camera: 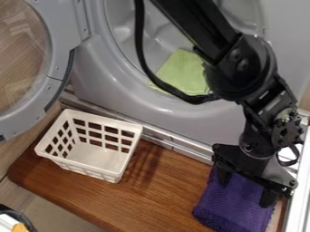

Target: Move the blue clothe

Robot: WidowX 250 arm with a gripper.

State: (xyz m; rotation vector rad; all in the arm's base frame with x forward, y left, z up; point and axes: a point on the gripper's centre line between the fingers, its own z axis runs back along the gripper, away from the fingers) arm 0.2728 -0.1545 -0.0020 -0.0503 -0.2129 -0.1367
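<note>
Looks like the hand (246,187) is spread wide over the cloth's (233,212) far end, near the desk's (167,190) right edge.

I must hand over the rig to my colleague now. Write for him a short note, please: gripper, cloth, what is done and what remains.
Gripper: open, over the blue cloth; contact with it cannot be told.
Blue cloth: bluish purple, on the wooden board, right side of the view.
Nearby: white basket on the board; green cloth in the machine's opening.
Done: gripper is placed over the cloth; no grasp.
Left: grasp, lift and move it. The task names no destination.
</note>
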